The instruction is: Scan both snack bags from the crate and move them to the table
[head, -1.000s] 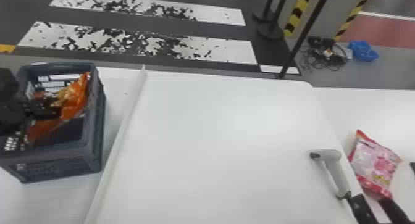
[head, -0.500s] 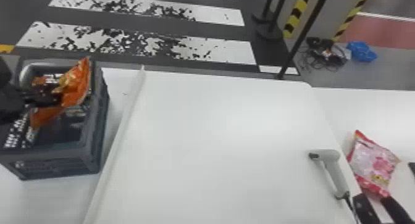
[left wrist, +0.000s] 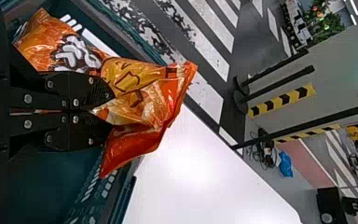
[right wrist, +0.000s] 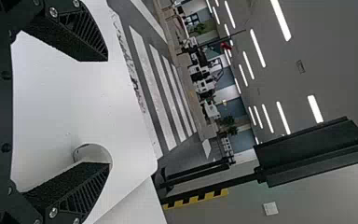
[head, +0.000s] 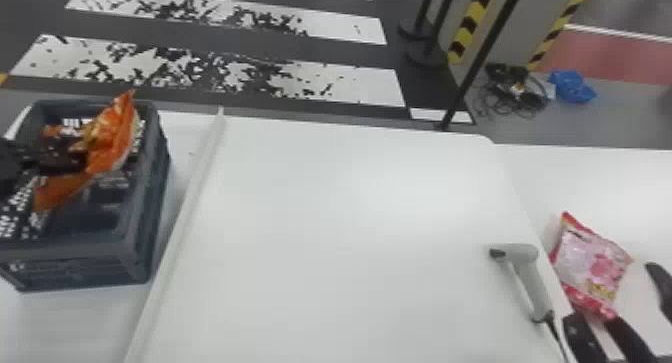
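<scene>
As seen in the head view, the orange bag (head: 112,137) is tilted over the crate (head: 150,187), its long axis run toward the far right corner; the scanner (head: 532,282) and pink bag (head: 592,264) are set close together, toward the right edge of the table (head: 350,212). In the left wrist view, the orange bag is pinched by the left gripper (left wrist: 113,110). In the right wrist view, the right gripper (right wrist: 101,112) is spread wide. Probably the crate's right edge must be cleared next.
</scene>
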Controlling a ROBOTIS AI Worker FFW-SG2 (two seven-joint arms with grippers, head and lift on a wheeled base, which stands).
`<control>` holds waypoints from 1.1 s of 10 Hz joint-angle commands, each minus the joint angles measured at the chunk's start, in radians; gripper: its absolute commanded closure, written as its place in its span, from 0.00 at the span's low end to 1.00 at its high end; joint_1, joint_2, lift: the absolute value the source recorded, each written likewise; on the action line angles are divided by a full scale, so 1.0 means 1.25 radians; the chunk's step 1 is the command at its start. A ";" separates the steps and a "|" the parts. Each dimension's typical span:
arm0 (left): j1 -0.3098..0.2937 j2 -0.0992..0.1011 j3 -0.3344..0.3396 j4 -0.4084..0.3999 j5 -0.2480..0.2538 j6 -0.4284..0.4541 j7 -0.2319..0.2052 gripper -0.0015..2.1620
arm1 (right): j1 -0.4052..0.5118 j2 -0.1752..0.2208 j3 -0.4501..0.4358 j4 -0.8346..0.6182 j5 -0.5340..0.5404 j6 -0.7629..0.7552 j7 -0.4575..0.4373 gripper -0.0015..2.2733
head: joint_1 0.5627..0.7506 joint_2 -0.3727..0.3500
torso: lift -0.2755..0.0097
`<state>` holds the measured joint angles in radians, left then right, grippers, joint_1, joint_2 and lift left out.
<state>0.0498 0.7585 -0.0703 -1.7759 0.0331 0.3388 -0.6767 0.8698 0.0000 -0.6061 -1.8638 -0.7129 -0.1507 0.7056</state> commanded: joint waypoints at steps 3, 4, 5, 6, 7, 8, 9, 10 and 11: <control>0.066 -0.004 0.050 -0.081 0.014 0.003 0.001 0.98 | -0.001 0.001 -0.002 0.000 -0.002 0.010 0.001 0.06 | 0.70 0.24 | 0.66; 0.076 -0.005 0.066 -0.113 0.024 0.021 0.003 0.98 | -0.001 0.001 -0.004 0.000 -0.002 0.012 0.002 0.06 | 0.70 0.22 | 0.66; 0.079 -0.005 0.077 -0.143 0.029 0.033 0.004 0.98 | -0.001 0.001 -0.006 0.000 -0.011 0.014 0.005 0.06 | 0.70 0.22 | 0.66; 0.088 -0.005 0.097 -0.168 0.037 0.043 0.006 0.98 | -0.001 0.001 -0.011 -0.001 -0.013 0.017 0.005 0.06 | 0.70 0.21 | 0.66; 0.089 -0.005 0.118 -0.187 0.046 0.050 0.008 0.98 | 0.000 0.001 -0.016 -0.001 -0.016 0.017 0.005 0.06 | 0.70 0.20 | 0.66; 0.089 -0.013 0.138 -0.209 0.062 0.055 0.008 0.98 | -0.001 0.001 -0.017 -0.001 -0.016 0.017 0.005 0.06 | 0.70 0.19 | 0.66; 0.085 -0.018 0.154 -0.231 0.079 0.057 0.008 0.98 | 0.000 0.001 -0.017 -0.004 -0.016 0.017 0.005 0.06 | 0.70 0.18 | 0.66; 0.066 -0.028 0.156 -0.243 0.102 0.057 0.003 0.98 | 0.000 0.001 -0.015 -0.011 -0.016 0.019 0.005 0.06 | 0.70 0.17 | 0.66; 0.049 -0.048 0.154 -0.249 0.116 0.057 -0.007 0.98 | 0.002 0.001 -0.013 -0.022 -0.015 0.022 0.005 0.06 | 0.70 0.17 | 0.66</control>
<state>0.1238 0.7126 0.1226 -2.0814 0.1661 0.4102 -0.6834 0.8710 0.0000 -0.6241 -1.8841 -0.7328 -0.1261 0.7110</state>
